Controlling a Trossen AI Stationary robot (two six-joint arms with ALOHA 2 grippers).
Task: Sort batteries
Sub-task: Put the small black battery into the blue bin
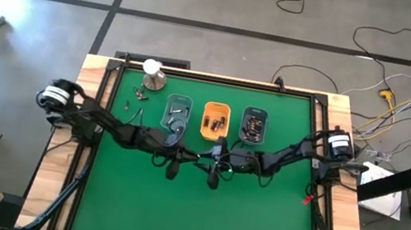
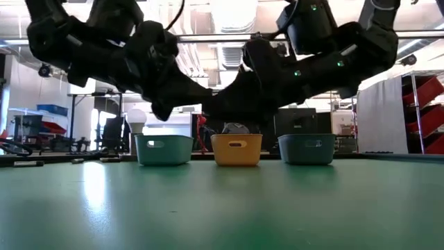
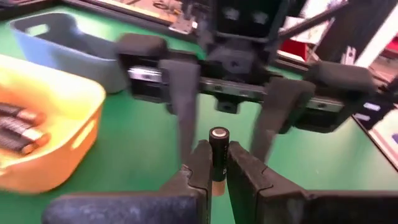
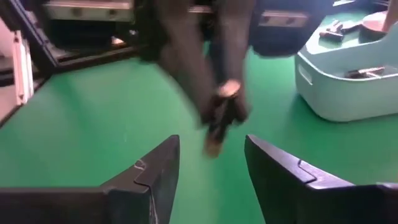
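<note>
The left gripper point(image 3: 216, 163) is clamped on a small dark cylindrical battery with a coppery end point(image 3: 218, 152), held upright above the green table mat point(image 1: 197, 214) (just in front of the orange plastic tray point(image 1: 215, 122)). Facing it, the right gripper point(image 4: 211, 163) stands with jaws parted and nothing between them. More batteries point(image 3: 17, 127) lie inside that tray, toward the mat's far edge.

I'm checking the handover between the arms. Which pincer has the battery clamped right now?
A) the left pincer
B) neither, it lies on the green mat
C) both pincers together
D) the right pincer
A: in the left wrist view the left pincer is shut on the upright battery, while the right wrist view shows the right pincer standing open, apart from it.
</note>
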